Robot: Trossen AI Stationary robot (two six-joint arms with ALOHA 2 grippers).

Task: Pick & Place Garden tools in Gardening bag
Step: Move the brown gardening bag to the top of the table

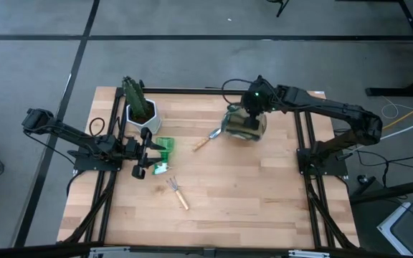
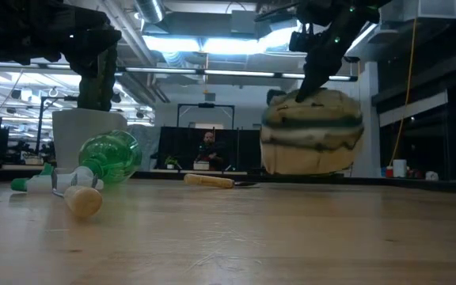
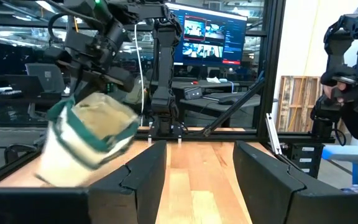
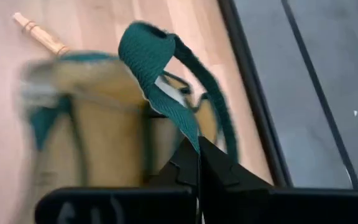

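Note:
The beige gardening bag [image 1: 244, 125] with green trim hangs under my right gripper [image 1: 254, 102], which is shut on one of its green handles, at the table's far right. It also shows in the low view [image 2: 311, 131] and the left wrist view [image 3: 86, 134]. The trowel [image 1: 206, 140] lies on the table just left of the bag. The rake [image 1: 178, 192] lies nearer the front. The green-and-white item [image 1: 163, 149] lies beside my left gripper [image 1: 149, 153], which is open and empty. The pruning shears are out of view. My right gripper pinches one green handle strap [image 4: 191, 134] of the bag between its two shut fingers, from above. The strap loops up past the fingers. The bag hangs tilted below the gripper, and in the low view its bottom [image 2: 307, 170] seems just clear of the table.
A white pot with a green cactus [image 1: 140, 109] stands at the far left, behind my left gripper. Bare wood [image 1: 264, 193] lies in the middle and near right of the table. A black frame [image 1: 303, 143] runs along the table's sides.

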